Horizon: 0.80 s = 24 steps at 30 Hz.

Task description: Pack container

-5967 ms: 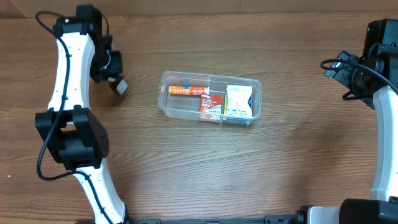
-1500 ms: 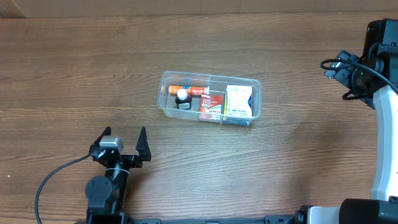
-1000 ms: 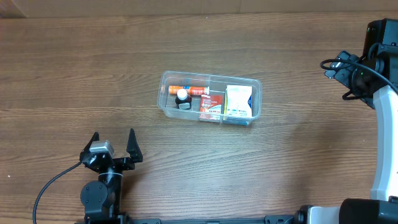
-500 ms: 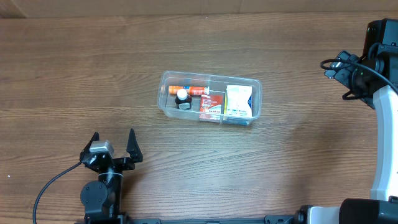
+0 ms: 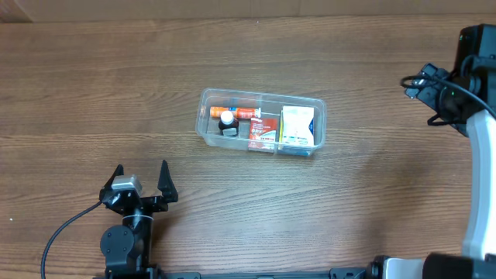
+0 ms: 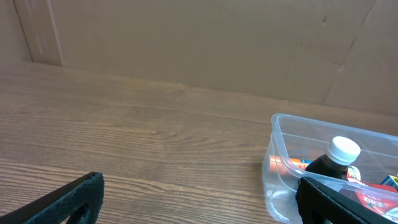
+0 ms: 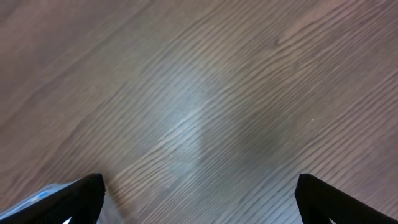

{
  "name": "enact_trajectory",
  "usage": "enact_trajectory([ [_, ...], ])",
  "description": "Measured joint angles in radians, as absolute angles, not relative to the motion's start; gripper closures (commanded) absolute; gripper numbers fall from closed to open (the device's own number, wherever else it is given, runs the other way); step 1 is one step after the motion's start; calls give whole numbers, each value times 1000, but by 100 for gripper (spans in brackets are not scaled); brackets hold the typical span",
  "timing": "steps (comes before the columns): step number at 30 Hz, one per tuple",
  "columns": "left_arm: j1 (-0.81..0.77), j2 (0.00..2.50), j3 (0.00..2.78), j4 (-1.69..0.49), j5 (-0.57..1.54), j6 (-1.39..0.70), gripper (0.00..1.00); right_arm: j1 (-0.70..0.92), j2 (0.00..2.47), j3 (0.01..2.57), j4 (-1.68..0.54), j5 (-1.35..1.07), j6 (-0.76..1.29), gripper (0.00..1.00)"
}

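Note:
The container (image 5: 207, 132), a clear plastic bin, lies mid-table. Inside it are an orange tube (image 5: 232, 111), a small dark bottle with a white cap (image 5: 226, 120), a red box (image 5: 263, 132) and a white-and-green box (image 5: 297, 125). My left gripper (image 5: 139, 180) stands open near the front left, well short of the bin, with nothing between its fingers. In the left wrist view the container (image 6: 281, 140) and the bottle (image 6: 333, 163) show at the right, behind the right fingertip (image 6: 336, 202). My right gripper (image 7: 199, 199) is open over bare wood.
The right arm (image 5: 474, 124) stands at the table's right edge, far from the bin. A brown cardboard wall (image 6: 199, 43) runs along the table's far side. Wood table (image 5: 372, 209) surrounds the bin.
The small bottle, held by the left gripper at the far left earlier, now sits in the container. The left arm has drawn back to the front. Over the last second only the right arm has moved.

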State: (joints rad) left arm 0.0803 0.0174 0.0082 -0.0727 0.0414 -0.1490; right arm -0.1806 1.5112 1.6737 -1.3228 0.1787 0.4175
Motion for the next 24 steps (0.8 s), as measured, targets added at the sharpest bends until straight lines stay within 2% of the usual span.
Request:
enact_trajectory([
  [6,80,17,8,-74,41,-149,0,-157,1228,1639,-1205,46,418,0],
  [9,80,17,8,-74,42,-149,0,-107,987,1526,-1078,12,418,0],
  [19,80,15,8,-74,41,-149,0,-7,451,811,-632,25,417,0],
  [24,80,15,8,-74,41,-149,0,-5,279,497,-353,14,417,0],
])
